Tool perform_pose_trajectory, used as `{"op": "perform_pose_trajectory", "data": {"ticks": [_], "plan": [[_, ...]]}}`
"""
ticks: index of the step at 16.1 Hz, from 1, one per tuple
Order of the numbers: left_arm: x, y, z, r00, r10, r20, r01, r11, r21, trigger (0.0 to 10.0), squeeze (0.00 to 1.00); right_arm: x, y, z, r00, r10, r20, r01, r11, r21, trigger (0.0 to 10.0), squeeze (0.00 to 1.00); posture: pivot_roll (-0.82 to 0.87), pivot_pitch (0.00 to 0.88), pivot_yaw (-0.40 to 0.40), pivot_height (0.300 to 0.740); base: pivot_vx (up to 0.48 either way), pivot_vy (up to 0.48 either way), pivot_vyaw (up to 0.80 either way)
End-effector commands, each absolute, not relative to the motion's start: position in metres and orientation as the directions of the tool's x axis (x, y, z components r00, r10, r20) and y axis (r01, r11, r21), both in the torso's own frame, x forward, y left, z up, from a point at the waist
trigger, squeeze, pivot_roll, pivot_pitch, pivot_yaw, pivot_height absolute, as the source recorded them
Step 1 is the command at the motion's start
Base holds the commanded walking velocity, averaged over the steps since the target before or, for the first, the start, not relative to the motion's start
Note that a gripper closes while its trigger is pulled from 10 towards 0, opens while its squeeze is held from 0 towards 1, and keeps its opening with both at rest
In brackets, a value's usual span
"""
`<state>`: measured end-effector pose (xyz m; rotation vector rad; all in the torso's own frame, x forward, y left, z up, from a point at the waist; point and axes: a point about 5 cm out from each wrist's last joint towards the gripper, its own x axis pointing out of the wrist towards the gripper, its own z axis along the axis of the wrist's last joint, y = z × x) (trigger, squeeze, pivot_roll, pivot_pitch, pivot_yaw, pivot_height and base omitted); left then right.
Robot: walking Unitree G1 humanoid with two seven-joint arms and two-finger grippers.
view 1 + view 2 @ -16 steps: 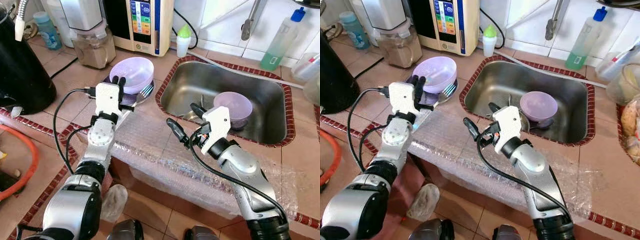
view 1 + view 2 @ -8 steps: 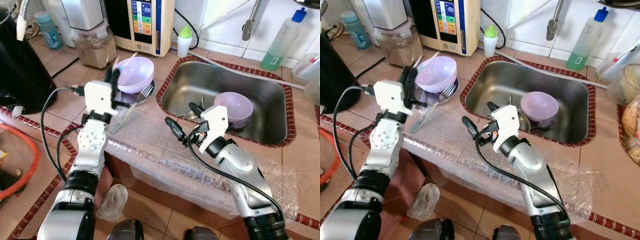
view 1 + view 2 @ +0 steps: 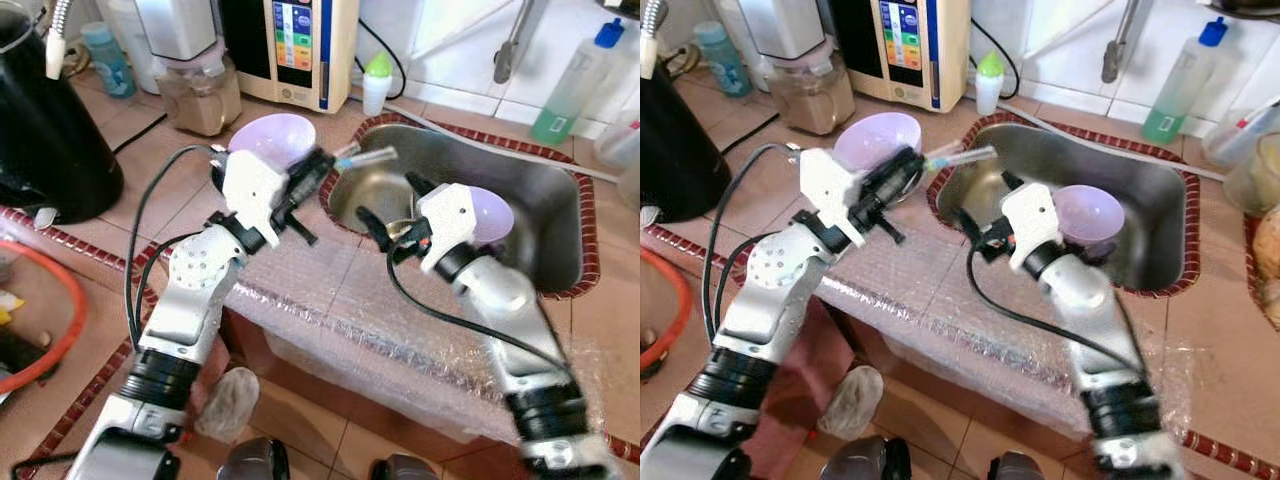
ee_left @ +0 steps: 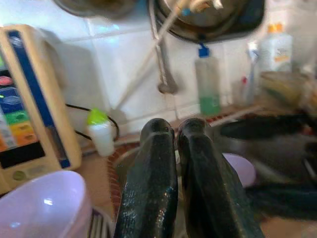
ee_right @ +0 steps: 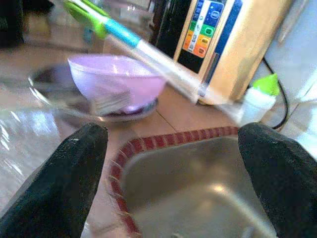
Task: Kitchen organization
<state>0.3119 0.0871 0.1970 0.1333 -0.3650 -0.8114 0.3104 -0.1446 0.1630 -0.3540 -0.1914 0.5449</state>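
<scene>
- Left gripper is at the sink's left rim, fingers pressed together on a clear toothbrush-like stick with a blue and green end that pokes out over the basin
- Right gripper hangs over the sink's left part, fingers spread wide and holding nothing
- One lilac bowl sits on a plate left of the sink
- A second lilac bowl lies inside the sink

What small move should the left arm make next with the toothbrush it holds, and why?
Probably carry the toothbrush a little further right and lower it over the sink. The left pincer is shut on its handle, the brush tip already reaches the sink's edge, and the right pincer waits open beside it.
</scene>
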Motion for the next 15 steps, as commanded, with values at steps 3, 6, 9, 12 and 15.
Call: {"op": "perform_pose_trajectory", "data": {"ticks": [3, 6, 9, 12, 15], "plan": [[0.308, 0.078, 0.199, 0.550, -0.817, 0.174, 0.747, 0.575, 0.334, 0.0, 0.00, 0.315, -0.148, 0.164, 0.790, 0.612, 0.021, -0.503, 0.668, -0.548, 10.0, 0.00, -0.10, 0.006, 0.048, 0.740, 0.000, 0.000, 0.00], [0.306, 0.072, 0.198, 0.510, -0.853, 0.112, 0.779, 0.513, 0.359, 0.0, 0.00, 0.324, -0.150, 0.162, 0.771, 0.637, -0.010, -0.509, 0.606, -0.612, 0.0, 0.00, -0.10, 0.006, 0.054, 0.740, 0.000, 0.000, 0.00], [0.305, 0.068, 0.200, 0.497, -0.862, 0.103, 0.787, 0.498, 0.364, 0.0, 0.00, 0.327, -0.149, 0.157, 0.767, 0.640, -0.039, -0.519, 0.584, -0.624, 0.0, 0.00, -0.10, 0.010, 0.056, 0.740, 0.000, 0.000, 0.00], [0.303, 0.062, 0.199, 0.473, -0.877, 0.085, 0.802, 0.468, 0.371, 0.0, 0.00, 0.335, -0.158, 0.150, 0.778, 0.620, -0.103, -0.524, 0.549, -0.651, 0.0, 0.00, -0.11, 0.026, 0.068, 0.740, 0.000, 0.000, 0.00], [0.302, 0.063, 0.198, 0.457, -0.887, 0.068, 0.810, 0.446, 0.381, 0.0, 0.00, 0.343, -0.163, 0.148, 0.807, 0.579, -0.117, -0.500, 0.563, -0.658, 0.0, 0.00, -0.10, 0.027, 0.051, 0.740, 0.000, 0.000, 0.00]]}}
